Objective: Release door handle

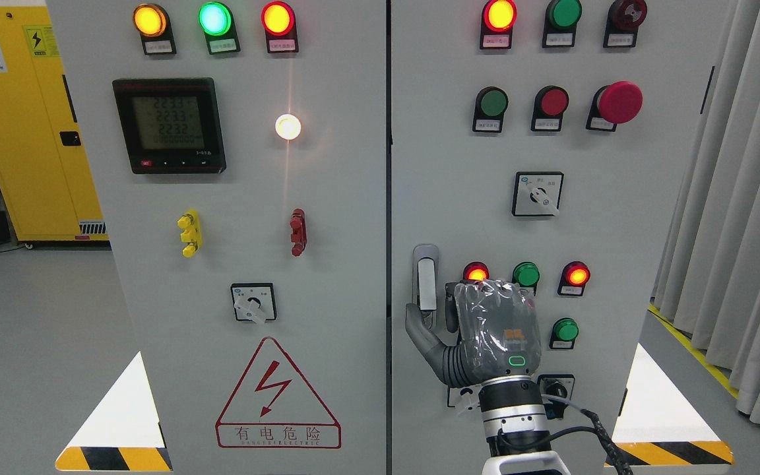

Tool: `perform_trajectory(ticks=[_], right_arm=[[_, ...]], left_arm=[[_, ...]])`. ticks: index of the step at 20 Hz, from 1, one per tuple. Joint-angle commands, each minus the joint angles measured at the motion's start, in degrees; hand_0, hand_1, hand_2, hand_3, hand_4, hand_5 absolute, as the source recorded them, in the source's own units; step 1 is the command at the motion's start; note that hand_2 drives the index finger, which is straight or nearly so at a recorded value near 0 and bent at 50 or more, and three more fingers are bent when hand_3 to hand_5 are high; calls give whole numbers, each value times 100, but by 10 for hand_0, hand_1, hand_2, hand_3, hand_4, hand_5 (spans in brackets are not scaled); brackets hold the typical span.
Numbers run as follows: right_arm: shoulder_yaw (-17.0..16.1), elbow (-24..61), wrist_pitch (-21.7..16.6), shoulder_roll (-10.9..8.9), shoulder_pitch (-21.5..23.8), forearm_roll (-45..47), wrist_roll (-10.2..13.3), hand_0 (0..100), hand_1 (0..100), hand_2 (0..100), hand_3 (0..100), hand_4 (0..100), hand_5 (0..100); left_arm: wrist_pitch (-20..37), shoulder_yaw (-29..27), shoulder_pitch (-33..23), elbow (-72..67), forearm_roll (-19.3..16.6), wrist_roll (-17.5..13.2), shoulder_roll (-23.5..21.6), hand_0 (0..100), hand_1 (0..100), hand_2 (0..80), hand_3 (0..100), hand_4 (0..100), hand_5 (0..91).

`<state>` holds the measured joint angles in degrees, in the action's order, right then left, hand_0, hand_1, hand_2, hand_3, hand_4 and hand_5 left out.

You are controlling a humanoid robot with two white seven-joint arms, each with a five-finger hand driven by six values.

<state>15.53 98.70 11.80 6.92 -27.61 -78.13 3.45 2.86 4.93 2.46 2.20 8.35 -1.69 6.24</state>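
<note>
On right cabinet door | right robot hand [479, 333] thumb beside door handle [426, 284] | left-door sign [278, 396] "有电危险"

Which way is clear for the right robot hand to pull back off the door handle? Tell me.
Probably straight back toward the robot: the right robot hand has only its thumb beside the door handle, and nothing stands between hand and camera.

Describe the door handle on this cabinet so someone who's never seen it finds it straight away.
Start at the grey electrical cabinet's right-hand door and go to its left edge, below mid-height. There a slim upright silver metal door handle sits in an oval recess, the robot's right hand at its lower end. Unlike the round lights and buttons around it, it is long and unlit.
</note>
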Motion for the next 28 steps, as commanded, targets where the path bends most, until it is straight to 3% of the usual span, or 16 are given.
perform_trajectory(ticks=[1, 28], right_arm=[[-32, 9, -2, 3, 1, -1, 42, 451, 343, 930, 1000, 978, 971], [-120, 61, -2, 3, 36, 8, 68, 525, 330, 931, 1000, 981, 972]], left_arm=[[4, -1, 0, 0, 0, 2, 0, 120, 556, 0, 0, 0, 0], [4, -1, 0, 0, 0, 2, 0, 120, 556, 0, 0, 0, 0]])
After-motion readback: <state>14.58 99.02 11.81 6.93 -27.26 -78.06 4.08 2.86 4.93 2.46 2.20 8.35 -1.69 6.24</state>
